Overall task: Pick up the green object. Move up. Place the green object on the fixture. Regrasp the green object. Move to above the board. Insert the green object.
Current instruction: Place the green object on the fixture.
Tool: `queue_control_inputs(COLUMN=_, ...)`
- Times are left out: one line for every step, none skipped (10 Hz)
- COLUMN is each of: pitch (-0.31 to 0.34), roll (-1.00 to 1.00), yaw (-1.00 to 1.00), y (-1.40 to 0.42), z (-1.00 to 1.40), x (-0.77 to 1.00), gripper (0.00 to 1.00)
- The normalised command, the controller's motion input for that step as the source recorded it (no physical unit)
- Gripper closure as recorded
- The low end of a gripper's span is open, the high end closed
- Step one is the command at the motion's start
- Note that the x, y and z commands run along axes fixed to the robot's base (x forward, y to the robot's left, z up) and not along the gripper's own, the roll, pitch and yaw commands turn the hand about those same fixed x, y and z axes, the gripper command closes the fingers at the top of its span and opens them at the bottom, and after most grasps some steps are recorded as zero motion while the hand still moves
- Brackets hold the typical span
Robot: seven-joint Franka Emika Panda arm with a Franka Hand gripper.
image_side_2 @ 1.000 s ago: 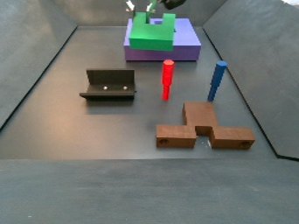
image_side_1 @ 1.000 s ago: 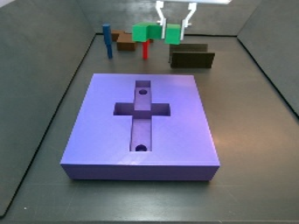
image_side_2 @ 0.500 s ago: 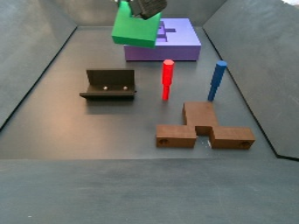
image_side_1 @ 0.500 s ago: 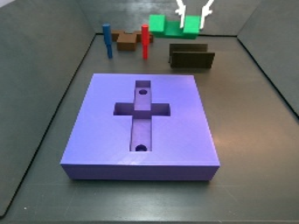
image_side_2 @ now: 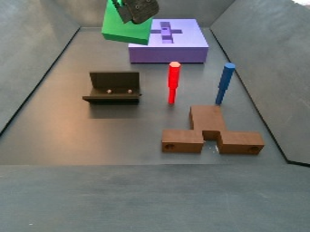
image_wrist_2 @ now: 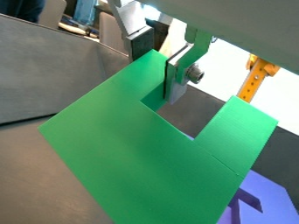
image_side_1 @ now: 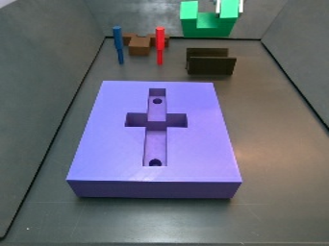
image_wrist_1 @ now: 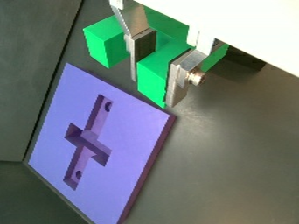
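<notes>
The green object (image_side_1: 206,21) is a bright green U-shaped block hanging high in the air, at the top edge of a side view and also clear of the floor in the side view where it is (image_side_2: 125,25). My gripper (image_wrist_1: 160,70) is shut on one of its prongs, silver fingers pressing both sides. Seen from the wrist, the green object (image_wrist_2: 128,149) fills most of the picture below the gripper (image_wrist_2: 163,66). The dark fixture (image_side_1: 210,61) stands on the floor beyond the purple board (image_side_1: 193,144), and nothing rests on the fixture (image_side_2: 112,88).
A red peg (image_side_2: 173,82) and a blue peg (image_side_2: 226,83) stand upright near brown blocks (image_side_2: 212,131). The board (image_side_2: 169,41) lies flat with its cross-shaped recess and two round holes open. Grey walls close in the floor on all sides.
The gripper has carried the green object upward and sideways, away from the board's end and toward the fixture's side. Its hold on the block is unchanged.
</notes>
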Motion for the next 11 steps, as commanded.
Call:
queue_control_inputs(pitch=0.449, roll=0.01, yaw=0.00, y=0.34, z=-0.08, x=0.89, gripper=1.00)
queue_control_inputs(pitch=0.420, roll=0.00, yaw=-0.02, y=0.43, z=-0.25, x=0.77, gripper=1.00)
queue_control_inputs(pitch=0.380, roll=0.00, yaw=-0.05, y=0.46, z=-0.28, x=0.73, gripper=1.00)
queue_control_inputs(pitch=0.349, roll=-0.14, yaw=0.00, y=0.48, z=-0.21, x=0.80, gripper=1.00)
queue_control_inputs(pitch=0.280, roll=-0.35, yaw=0.00, y=0.42, z=-0.16, x=0.85, gripper=1.00)
queue_control_inputs(pitch=0.306, roll=-0.48, yaw=0.00, y=0.31, z=-0.09, x=0.80, gripper=1.00)
queue_control_inputs(pitch=-0.166, roll=-0.50, yaw=-0.07, y=0.42, z=-0.09, x=0.00, gripper=1.00)
queue_control_inputs(pitch=0.000, roll=-0.27, yaw=-0.01, y=0.13, z=-0.05, x=0.15, gripper=1.00)
queue_control_inputs(pitch=0.000, roll=-0.17, yaw=0.00, y=0.00, z=-0.10, x=0.00, gripper=1.00)
queue_control_inputs(pitch=-0.049, roll=0.00, yaw=0.00, y=0.00, z=-0.09, x=0.00, gripper=1.00)
queue_control_inputs(pitch=-0.054, roll=0.00, yaw=0.15, y=0.00, z=-0.20, x=0.00, gripper=1.00)
